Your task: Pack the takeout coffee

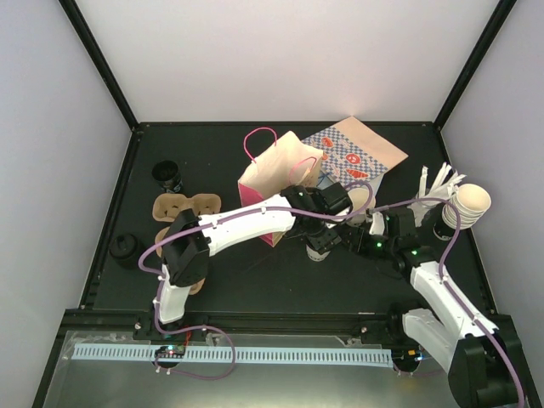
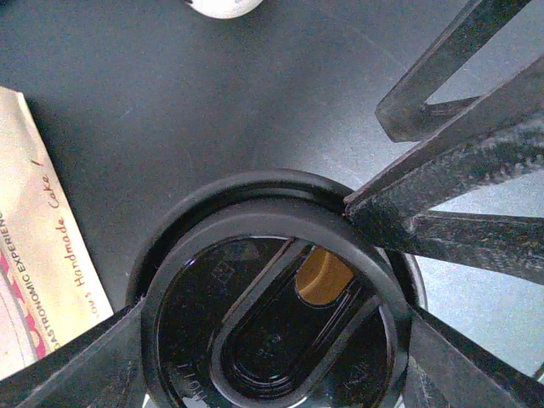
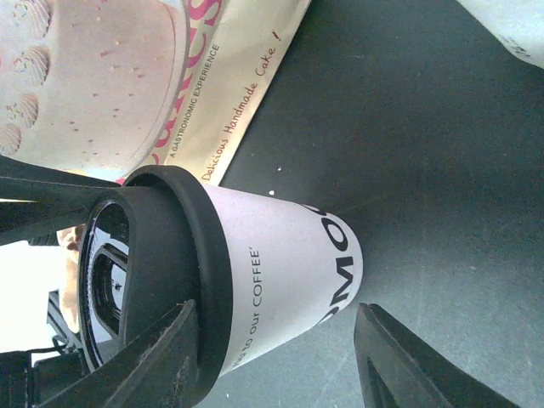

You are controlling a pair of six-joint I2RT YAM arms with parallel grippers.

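Note:
The takeout coffee (image 3: 280, 272) is a white paper cup with dark print and a black lid (image 2: 263, 340). It stands on the black table just right of the upright pink bag (image 1: 270, 183). From above, my left gripper (image 2: 245, 262) has a finger against each side of the lid's rim and is shut on it. In the top view that gripper (image 1: 319, 223) hides most of the cup (image 1: 320, 253). Level with the cup, my right gripper (image 3: 274, 319) is open, one finger by the lid and the other clear of the base.
A patterned paper bag (image 1: 361, 153) lies flat behind the pink bag. A stack of cream cups (image 1: 467, 204) stands at the right edge. A cardboard cup carrier (image 1: 183, 208) and two small black cups (image 1: 168, 176) (image 1: 127, 249) sit on the left.

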